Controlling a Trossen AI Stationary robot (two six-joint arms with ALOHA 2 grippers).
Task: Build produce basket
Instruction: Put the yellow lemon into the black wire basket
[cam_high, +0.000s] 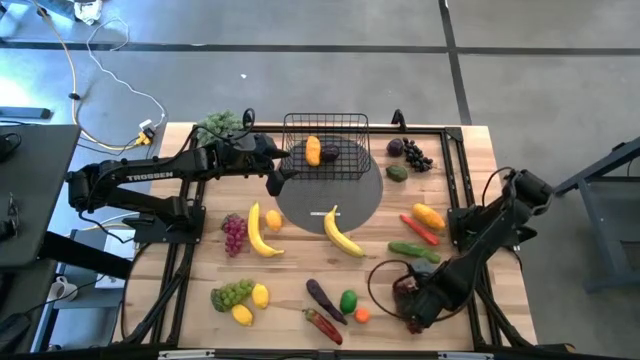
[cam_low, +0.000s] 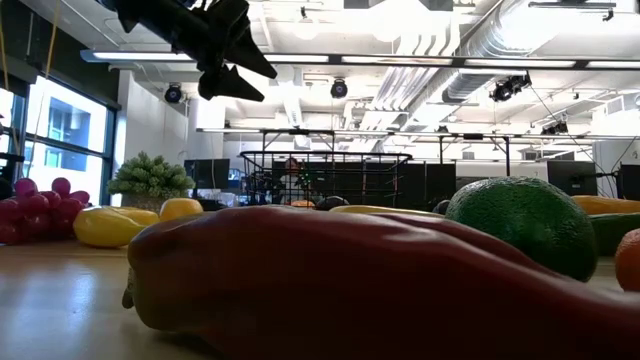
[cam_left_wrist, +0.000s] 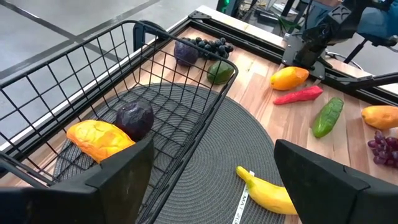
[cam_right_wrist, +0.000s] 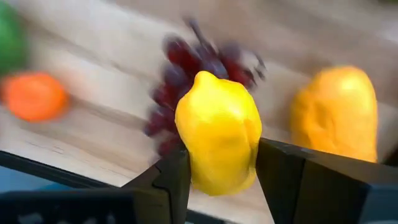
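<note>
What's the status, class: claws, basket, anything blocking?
Left claw open beside basket. Right claw shut on lemon. Basket holds mango and a dark fruit. Nothing blocking.

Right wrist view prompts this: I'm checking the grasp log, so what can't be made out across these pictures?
High view: the lemon, held in the right gripper, is hidden beneath that arm's wrist.
Low view: the red pepper blocks the near tabletop; the basket is too small to show its contents.
Right wrist view: the lemon covers part of the grapes.

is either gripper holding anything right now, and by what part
The right gripper pinches a yellow lemon across its lower sides. The left gripper is open, empty, beside the basket.
</note>
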